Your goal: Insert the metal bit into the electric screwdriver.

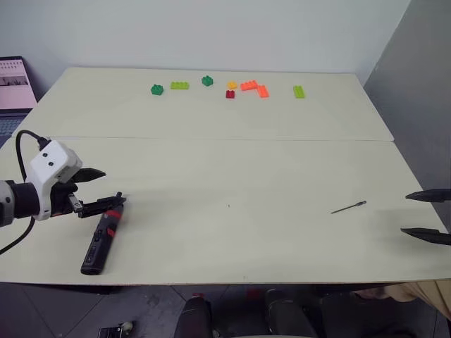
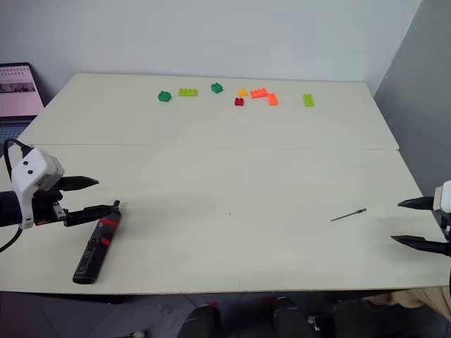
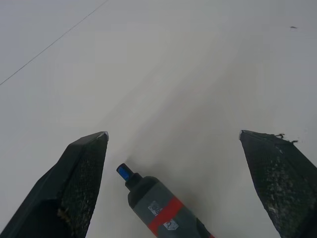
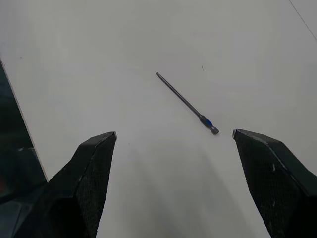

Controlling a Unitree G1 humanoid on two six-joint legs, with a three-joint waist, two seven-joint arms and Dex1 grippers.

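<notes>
The electric screwdriver [image 1: 101, 241], a slim black stick with red markings, lies on the table near the front left edge; its blue-tipped front [image 3: 124, 172] shows between my left fingers. My left gripper [image 1: 106, 188] is open just above that front end, not closed on it. The metal bit [image 1: 349, 207], a thin dark rod, lies at the right side of the table, with its thicker end [image 4: 210, 126] toward my right gripper. My right gripper [image 1: 426, 215] hangs open a little to the right of the bit, with nothing between its fingers.
Several toy bricks, green [image 1: 157, 89], orange [image 1: 254, 87] and red [image 1: 230, 94], lie in a row at the far side of the cream table [image 1: 225, 162]. A laptop [image 1: 14, 88] stands off the far left corner. The table's right edge is close to my right gripper.
</notes>
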